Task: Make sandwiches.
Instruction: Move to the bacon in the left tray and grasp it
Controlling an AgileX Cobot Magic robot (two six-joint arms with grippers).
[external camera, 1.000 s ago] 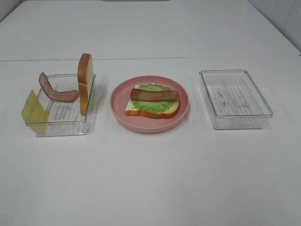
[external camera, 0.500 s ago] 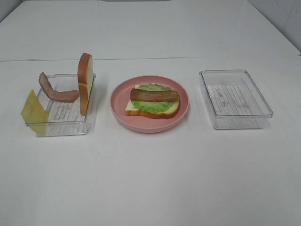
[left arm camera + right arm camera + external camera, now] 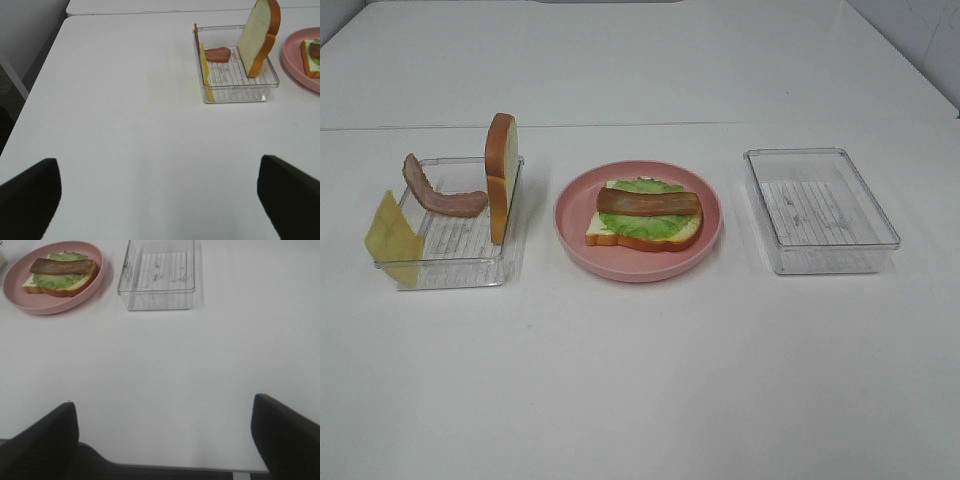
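A half-built sandwich sits on the pink plate (image 3: 570, 236) at the middle of the white worktop (image 3: 640, 380): one bread slice (image 3: 601, 231) lying flat, a ruffled lettuce leaf (image 3: 650, 226) on it, and a bacon strip (image 3: 648, 203) laid across the top. The remaining pieces wait in the clear tray (image 3: 450, 276) just beside the plate on the left. There the second bread slice (image 3: 500, 180) stands on edge against the wall nearest the plate, the second bacon strip (image 3: 445, 201) curls along the floor, and the yellow cheese square (image 3: 392, 235) leans over the near left corner. A second clear tray (image 3: 825, 262) on the right shows nothing in it. The stacking appears to be about halfway done, with a reach into the left tray, probably for the cheese or the bacon, the likely next move, and the standing slice kept for the lid. That job would seem to fall to the left arm, and a thin leaning cheese square will need a careful pinch on its edge. The left fingers (image 3: 30, 197) are spread wide, holding and touching nothing, well short of the tray; the right fingers (image 3: 287, 435) are likewise spread wide and hold nothing.
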